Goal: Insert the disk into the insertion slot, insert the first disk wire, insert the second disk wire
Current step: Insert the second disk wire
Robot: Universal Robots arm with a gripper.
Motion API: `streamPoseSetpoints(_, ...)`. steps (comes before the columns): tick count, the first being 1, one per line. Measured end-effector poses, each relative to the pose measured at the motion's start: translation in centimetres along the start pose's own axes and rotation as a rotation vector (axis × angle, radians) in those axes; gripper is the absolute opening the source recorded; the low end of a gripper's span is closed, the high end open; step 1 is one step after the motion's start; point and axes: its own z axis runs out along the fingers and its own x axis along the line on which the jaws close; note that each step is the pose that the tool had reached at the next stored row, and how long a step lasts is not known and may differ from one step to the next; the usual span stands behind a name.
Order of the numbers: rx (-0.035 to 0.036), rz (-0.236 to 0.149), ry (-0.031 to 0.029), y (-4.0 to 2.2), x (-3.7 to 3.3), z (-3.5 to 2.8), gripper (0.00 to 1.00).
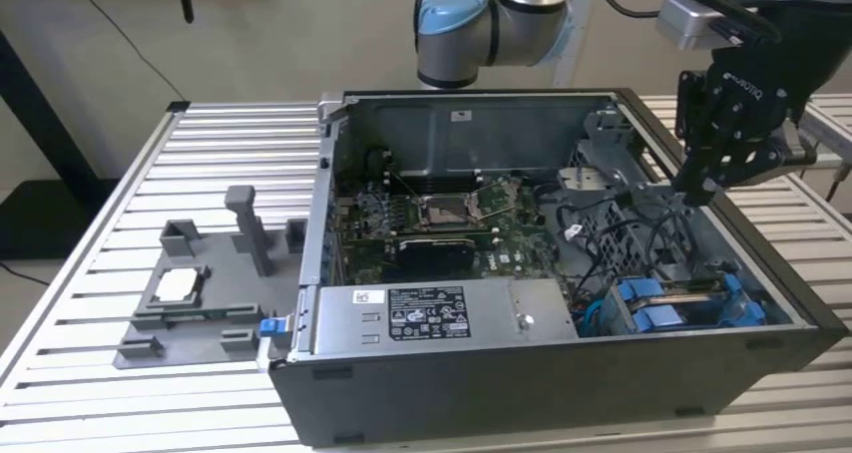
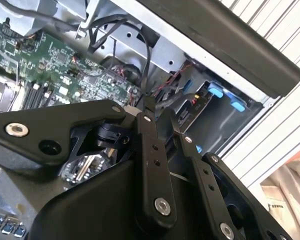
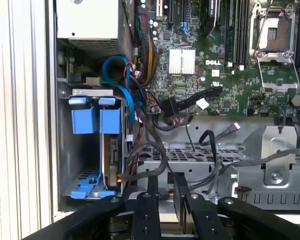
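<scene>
While the arm hangs over the open computer case, the gripper sits just inside the case's side wall on the exterior view's right, about midway along that wall, fingertips pointing down. Claw state: narrow. In the second wrist view the gripper has its fingers drawn close together, and nothing is held at their tips; a black cable runs below them back toward the case wall. In the first wrist view the gripper hovers over a tangle of dark wires near the drive cage. The disk is seen edge-on inside the insertion slot of that cage, at the case's front corner on the exterior view's right, with its blue carrier at the slot's mouth. A blue cable loops just beside the cage. The motherboard covers the case floor; the grey power-supply box lies along the case's front edge. The case stands on a slatted metal table, with a grey fixture tray beside it, toward the table's edge on the exterior view's left.
</scene>
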Motion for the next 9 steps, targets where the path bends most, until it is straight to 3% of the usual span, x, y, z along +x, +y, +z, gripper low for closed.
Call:
streamPoseSetpoints(5,0.0026,0.0,0.0002,1.23,0.0,-0.03,0.27)
streamPoseSetpoints(9,0.0095,0.0,0.0002,2.52,-0.01,-0.05,0.27)
